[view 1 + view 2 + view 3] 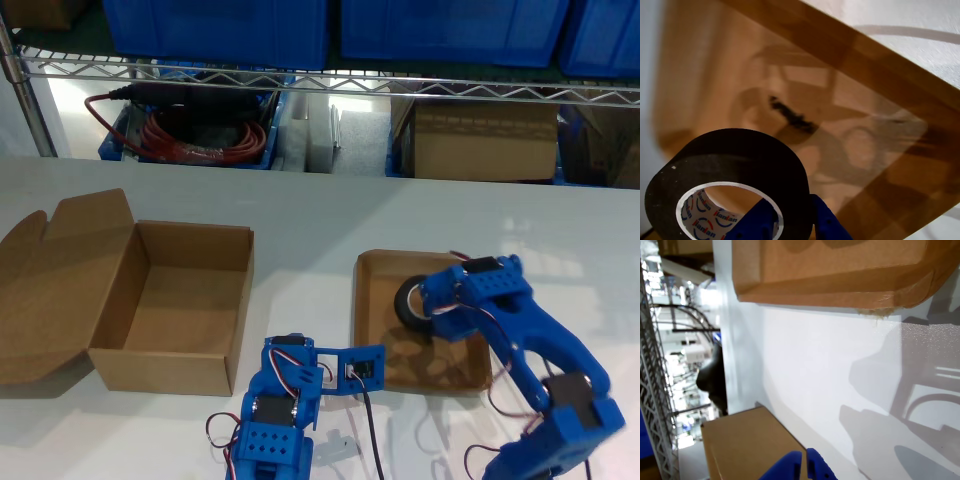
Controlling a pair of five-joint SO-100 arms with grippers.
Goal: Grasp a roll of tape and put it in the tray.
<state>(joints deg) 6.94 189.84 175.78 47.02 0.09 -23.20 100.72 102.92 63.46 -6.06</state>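
The roll of tape (408, 300), a black ring with a pale printed core (735, 155), hangs upright over the floor of the tray (375, 285). My first gripper (428, 302), reaching in from the exterior view's right, is shut on the ring's wall; one blue finger (752, 224) sits inside the core, the other outside. In the first wrist view the brown tray floor (805, 85) and its dark stain (790, 116) lie beyond the tape. My second gripper (366, 366) rests low beside the tray's near corner (840, 280), with its blue fingertips (790, 466) together and nothing between them.
A larger deep cardboard box (180, 300) with an open lid flap (60, 270) stands at the exterior view's left; its corner (745, 445) shows in the second wrist view. Behind the white table (330, 210), a wire shelf (320, 80) holds blue bins, red cable and a carton.
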